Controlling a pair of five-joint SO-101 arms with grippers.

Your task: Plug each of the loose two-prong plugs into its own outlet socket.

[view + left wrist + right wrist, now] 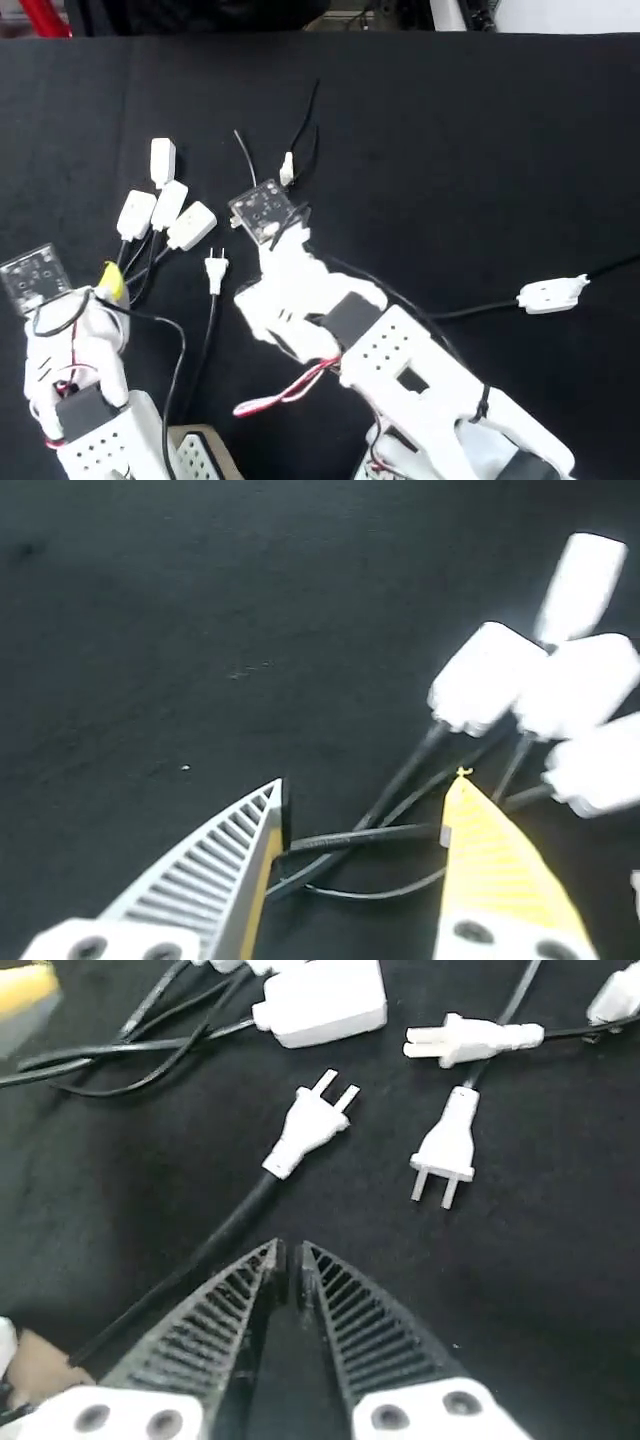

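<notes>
Right gripper (290,1260) closed, plug (305,1132) just beyond — apart

The left arm (80,350) stands at the near left edge of the bench, bent forward with its wrist pitched down. The left jaws are spread wide, one pale ribbed finger (200,880) and one yellow finger (495,865), with a broad gap between their tips. The right arm (400,365) lies stretched diagonally from the near right toward the middle of the bench, wrist low. The right jaws, black and ribbed, are drawn together, with only a thin slit between the tips.
</notes>
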